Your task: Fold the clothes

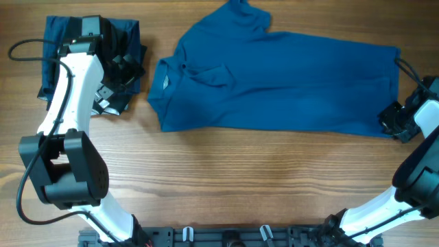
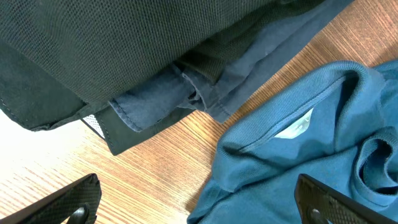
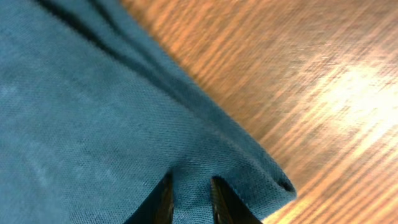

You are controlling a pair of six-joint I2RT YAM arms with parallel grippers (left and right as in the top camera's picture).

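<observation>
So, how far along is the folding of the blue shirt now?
Done: the mid-blue short-sleeved polo shirt lies flat across the wooden table, with only one sleeve showing, so it may already be halved lengthwise. In hand: nothing; the right gripper is slightly open at its hem corner. The left gripper hangs open near the collar. Left: folding hem to collar.
</observation>
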